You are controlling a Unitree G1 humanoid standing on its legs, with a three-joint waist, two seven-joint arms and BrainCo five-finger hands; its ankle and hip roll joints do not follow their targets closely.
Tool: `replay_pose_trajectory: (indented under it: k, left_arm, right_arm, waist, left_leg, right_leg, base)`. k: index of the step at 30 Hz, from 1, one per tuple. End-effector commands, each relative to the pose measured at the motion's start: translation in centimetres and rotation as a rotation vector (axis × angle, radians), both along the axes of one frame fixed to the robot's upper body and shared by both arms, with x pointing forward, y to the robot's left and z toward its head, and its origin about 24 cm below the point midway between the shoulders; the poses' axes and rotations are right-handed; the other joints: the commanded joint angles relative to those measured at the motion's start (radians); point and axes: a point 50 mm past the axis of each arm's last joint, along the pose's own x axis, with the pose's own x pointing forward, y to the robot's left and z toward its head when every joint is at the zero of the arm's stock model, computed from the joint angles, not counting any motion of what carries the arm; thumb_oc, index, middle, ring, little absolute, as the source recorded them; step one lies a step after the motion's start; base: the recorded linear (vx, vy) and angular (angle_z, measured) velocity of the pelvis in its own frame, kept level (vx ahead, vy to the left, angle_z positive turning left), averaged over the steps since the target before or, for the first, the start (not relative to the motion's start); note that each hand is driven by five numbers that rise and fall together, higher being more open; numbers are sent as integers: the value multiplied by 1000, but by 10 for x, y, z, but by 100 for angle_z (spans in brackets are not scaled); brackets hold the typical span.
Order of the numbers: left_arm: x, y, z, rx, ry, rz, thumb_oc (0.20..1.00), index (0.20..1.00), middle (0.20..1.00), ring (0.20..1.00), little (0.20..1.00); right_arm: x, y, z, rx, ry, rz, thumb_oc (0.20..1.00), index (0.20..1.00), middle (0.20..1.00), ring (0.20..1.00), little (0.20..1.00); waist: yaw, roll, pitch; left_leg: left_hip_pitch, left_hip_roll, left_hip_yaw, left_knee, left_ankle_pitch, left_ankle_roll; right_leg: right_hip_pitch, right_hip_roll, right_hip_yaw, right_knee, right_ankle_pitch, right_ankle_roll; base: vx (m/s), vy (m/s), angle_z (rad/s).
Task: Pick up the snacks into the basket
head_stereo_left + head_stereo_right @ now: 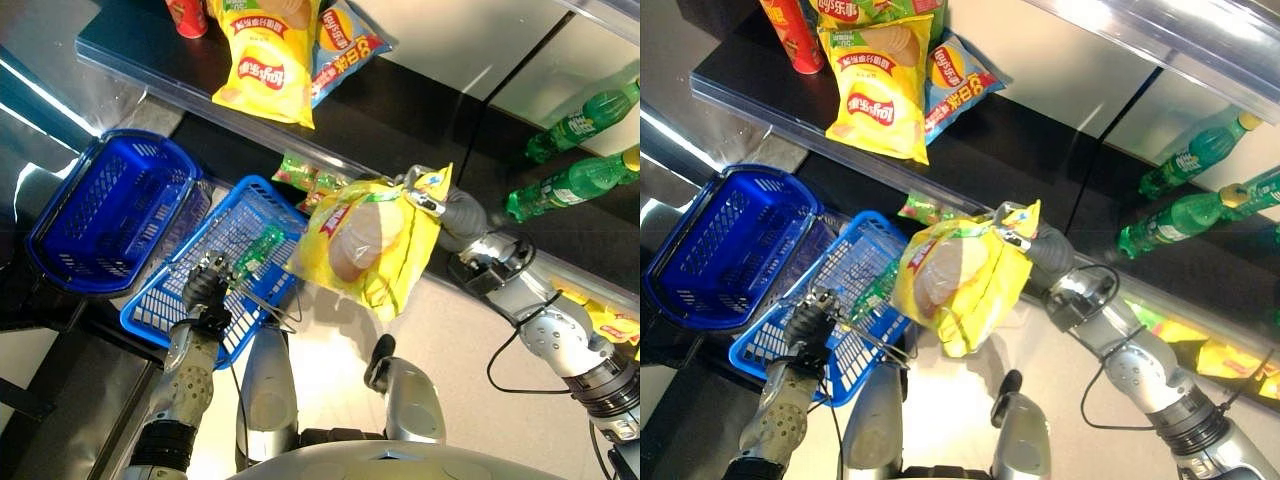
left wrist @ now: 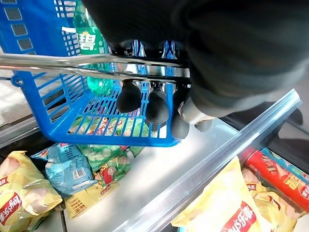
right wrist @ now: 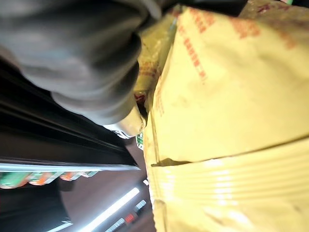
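Observation:
My right hand (image 1: pixel 450 212) is shut on the top corner of a big yellow chip bag (image 1: pixel 365 245), which hangs in the air just to the right of a blue wire basket (image 1: pixel 150 322). In the right wrist view the bag (image 3: pixel 231 121) lies right against the hand (image 3: pixel 82 58). My left hand (image 1: pixel 205 287) is shut on the basket's metal handle (image 2: pixel 72 63), its fingers (image 2: pixel 145 104) curled round the bar. A green bottle lies inside the basket.
A second blue basket (image 1: pixel 110 205) sits to the left of the held one. The upper shelf carries yellow chip bags (image 1: pixel 265 60), a blue bag (image 1: pixel 345 45) and a red can (image 1: pixel 187 15). Green bottles (image 1: pixel 575 185) lie at the right. Small green packs (image 1: pixel 305 175) lie on a lower shelf.

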Motion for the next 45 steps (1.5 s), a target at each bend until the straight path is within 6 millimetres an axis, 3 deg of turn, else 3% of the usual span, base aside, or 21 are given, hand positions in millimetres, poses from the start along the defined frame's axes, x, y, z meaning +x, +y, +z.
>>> replay_pose_trajectory:
  k: [1,7,13,15,19,23,27,35,38,45]
  left_arm:
    - [6,-3,55,61,-283,-88,200,200,200,200,200]
    - [14,-12,65,56,-321,-130,200,200,200,200,200]
    - [18,-20,71,28,-344,-148,200,200,200,200,200]
    - [20,-25,73,11,-350,-165,200,200,200,200,200]
    - [20,-33,72,-30,-358,-194,200,200,200,200,200]
    - [20,-39,72,-48,-366,-230,200,200,200,200,200]
    - [18,-42,72,-46,-376,-279,200,200,200,200,200]
    - [17,-43,77,-14,-400,-324,200,200,200,200,200]
    - [17,-44,79,-1,-412,-348,200,200,200,200,200]
    - [19,-53,84,-29,-437,-381,200,200,200,200,200]
  right_arm:
    - [-9,17,24,75,-63,143,200,200,200,200,200]
    - [-4,41,14,44,-1,219,200,200,200,200,200]
    - [4,65,24,103,-32,243,200,200,200,200,200]
    - [15,79,29,113,-47,228,200,200,200,200,200]
    - [36,85,40,88,-124,139,200,200,200,200,200]
    - [49,85,50,43,-192,69,200,200,200,200,200]
    - [60,81,76,-72,-356,24,200,200,200,200,200]
    - [73,72,85,-321,-476,-40,200,200,200,200,200]
    - [85,66,80,-484,-518,-97,200,200,200,200,200]
    - [104,64,49,-505,-382,-167,200,200,200,200,200]
  waist:
    - [13,-15,-57]
    - [29,-3,-40]
    - [43,11,-27]
    - [53,19,-23]
    - [76,30,-23]
    - [86,36,-26]
    - [99,33,-36]
    - [105,29,-41]
    - [109,33,-39]
    - [112,48,-33]
  left_leg:
    - [20,2,-23,1,21,15]
    - [18,-3,-30,8,19,17]
    - [11,-8,-35,12,20,22]
    - [6,-11,-39,14,20,25]
    - [-6,-17,-45,24,14,33]
    - [-15,-21,-49,27,13,38]
    - [-26,-28,-56,31,11,42]
    - [-34,-30,-59,32,8,46]
    - [-38,-31,-62,35,8,49]
    - [-43,-38,-63,35,8,54]
  right_leg:
    - [4,-27,-14,44,74,-19]
    - [8,-31,-19,56,70,-20]
    - [5,-37,-25,64,70,-19]
    - [2,-40,-26,68,70,-18]
    - [-3,-45,-30,76,66,-18]
    - [-6,-48,-32,78,65,-17]
    - [-13,-49,-32,81,65,-16]
    - [-20,-46,-31,85,63,-15]
    - [-26,-43,-31,86,65,-14]
    - [-32,-44,-30,90,61,-17]
  base:
    - [-7,5,3]
    - [-4,2,5]
    - [-2,0,8]
    - [6,-4,8]
    - [6,-8,8]
    - [5,4,5]
    - [23,-2,7]
    - [6,3,2]
    - [0,0,0]
    - [0,0,0]
